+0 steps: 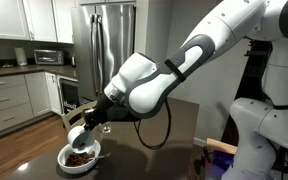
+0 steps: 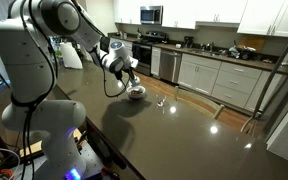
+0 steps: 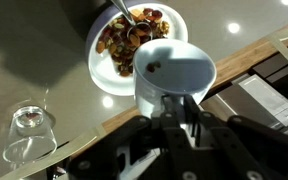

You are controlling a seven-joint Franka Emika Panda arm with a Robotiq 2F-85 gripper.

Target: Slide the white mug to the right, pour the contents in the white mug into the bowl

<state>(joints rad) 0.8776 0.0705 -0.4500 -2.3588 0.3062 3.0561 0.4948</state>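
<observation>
- Two steps: slide looks done, pour underway; can't tell if finished.
- Arm point(image 1: 194, 55): you've got it reaching down, wrist rolled over.
- The bowl point(image 3: 96, 58): under the wrist, brown pieces inside.
- The white mug point(image 3: 179, 75): tipped over the bowl's rim.
- Gripper point(image 3: 174, 108): fingers clamped on the mug.

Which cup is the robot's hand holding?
The small white ceramic mug, tipped above the wide white bowl of brown food; the clear drinking glass stands apart, untouched.
</observation>
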